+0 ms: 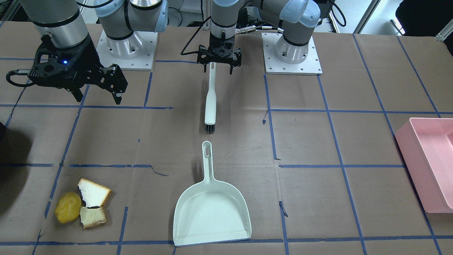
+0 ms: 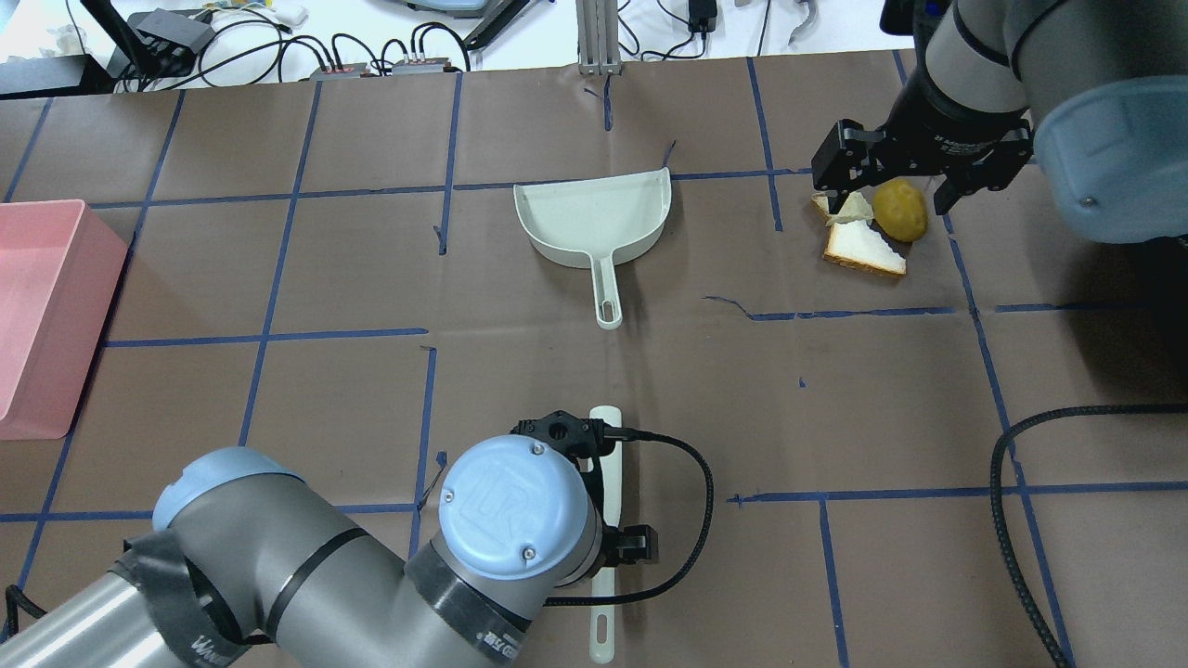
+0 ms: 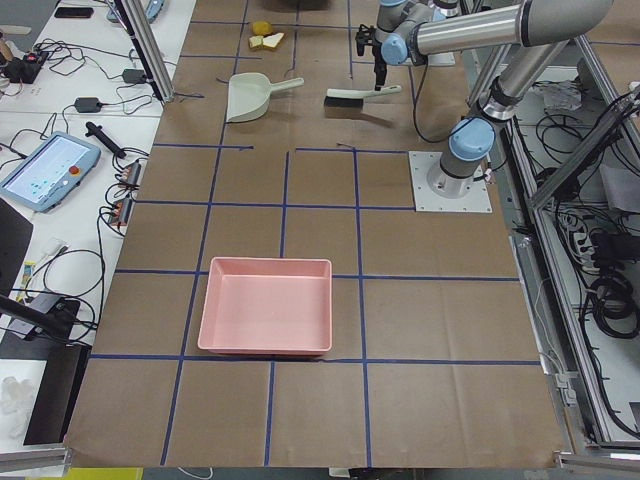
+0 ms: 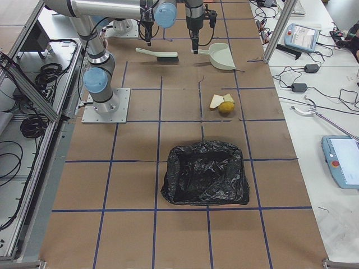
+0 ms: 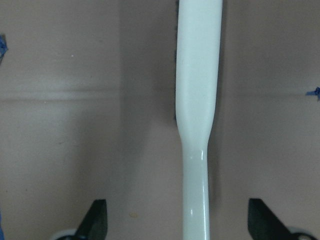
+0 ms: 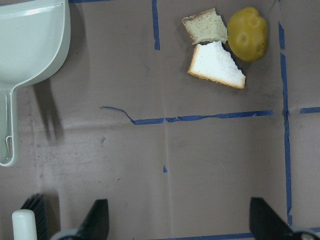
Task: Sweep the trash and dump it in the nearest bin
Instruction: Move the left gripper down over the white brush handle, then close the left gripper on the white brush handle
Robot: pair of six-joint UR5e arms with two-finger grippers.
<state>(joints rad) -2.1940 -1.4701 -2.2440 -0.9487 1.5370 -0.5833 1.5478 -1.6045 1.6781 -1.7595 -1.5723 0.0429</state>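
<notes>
Trash (image 1: pixel 83 205) in one heap on the table (image 1: pixel 318 148): yellow lump (image 1: pixel 68 207) touching two bread pieces (image 1: pixel 93 193), unswept. It lies below and out ahead of the right gripper (image 1: pixel 99 98), which hangs high, jaws spread, holding nothing. Dustpan (image 1: pixel 212 212) sits inboard of that gripper, mouth away from the robot. Left gripper (image 1: pixel 218 69) is over the brush (image 1: pixel 210 106), jaws wide on either side of the handle, not touching it. Step in hand looks like taking up the brush; next, lower and close squarely on the handle, then fetch the pan. Black-lined bin (image 4: pixel 206 174) on the right gripper's outer side seems nearest; pink bin (image 1: pixel 430 163) lies well off beyond the left.
</notes>
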